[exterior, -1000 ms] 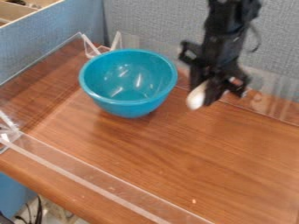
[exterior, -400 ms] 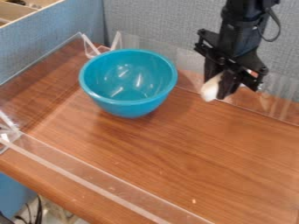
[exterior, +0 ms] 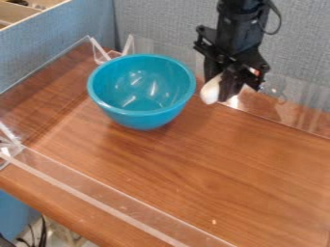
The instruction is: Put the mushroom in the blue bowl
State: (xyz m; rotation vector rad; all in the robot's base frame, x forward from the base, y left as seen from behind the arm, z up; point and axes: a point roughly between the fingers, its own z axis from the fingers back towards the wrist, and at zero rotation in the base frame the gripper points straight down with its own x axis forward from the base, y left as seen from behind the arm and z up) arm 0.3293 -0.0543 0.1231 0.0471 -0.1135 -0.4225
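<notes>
The blue bowl (exterior: 142, 89) is a glossy turquoise bowl standing on the wooden table at the back left, with nothing inside it. My black gripper (exterior: 222, 89) hangs pointing down just right of the bowl's rim, above the table. It is shut on the mushroom (exterior: 211, 91). Only the mushroom's cream-white stem shows, at the left side of the fingers, and the fingers hide its cap. The mushroom is level with the bowl's right rim and beside it, not over the opening.
A low clear plastic wall (exterior: 77, 183) runs around the wooden table (exterior: 219, 174). A grey-blue partition (exterior: 168, 29) stands behind, and a cardboard box (exterior: 39, 24) sits at the back left. Bare wood lies in front of the bowl and to its right.
The gripper has moved left toward the bowl with the mushroom still in it, and now hangs close to the bowl's right rim. The bowl has not moved.
</notes>
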